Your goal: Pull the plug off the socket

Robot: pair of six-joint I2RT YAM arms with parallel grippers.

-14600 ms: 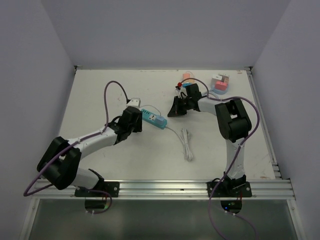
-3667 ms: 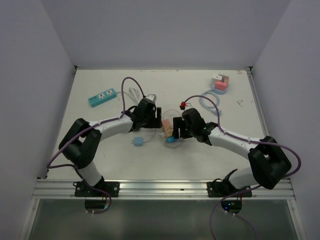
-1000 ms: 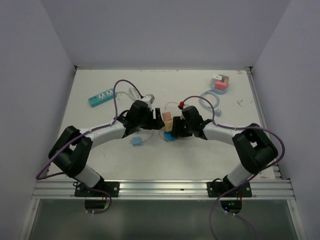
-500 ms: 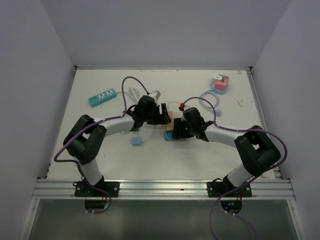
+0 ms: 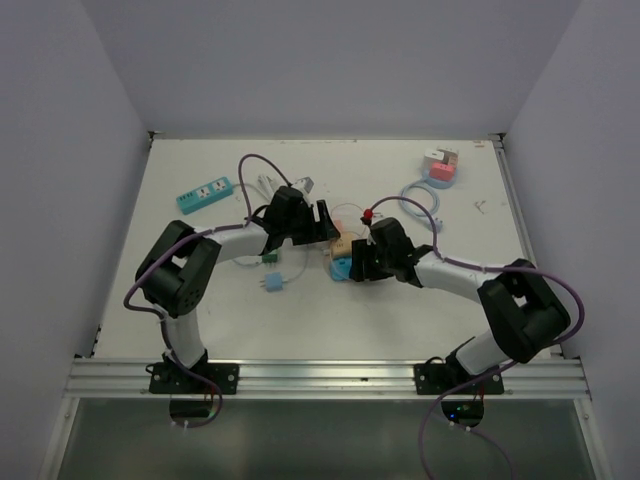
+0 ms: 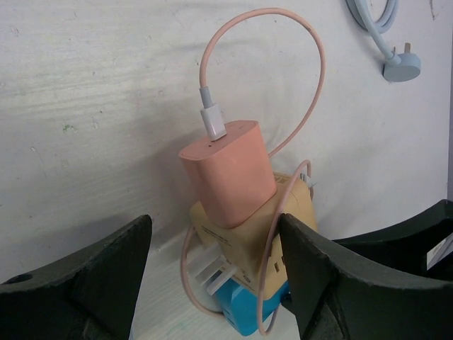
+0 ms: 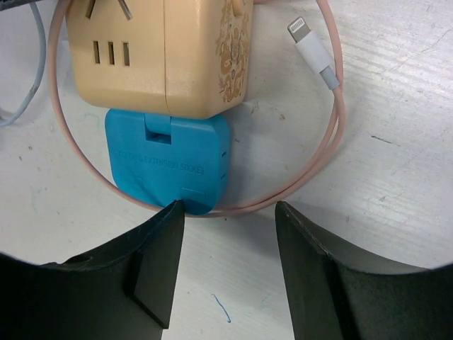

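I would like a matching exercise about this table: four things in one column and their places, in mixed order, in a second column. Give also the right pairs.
Things
1. pink charger
2. blue adapter
3. teal power strip
4. Lightning connector

Places
A. far left of the table, alone
B. lying bare on the table, plugged into nothing
C. seated on top of the cream socket block
D. flush against the cream socket block, just before the right gripper

Pairs: 1-C, 2-D, 3-A, 4-B

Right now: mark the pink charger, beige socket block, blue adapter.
pink charger [image 6: 228, 177], left wrist view, front face.
beige socket block [image 7: 141, 78], right wrist view, slotted face.
blue adapter [image 7: 166, 159], right wrist view, flat face.
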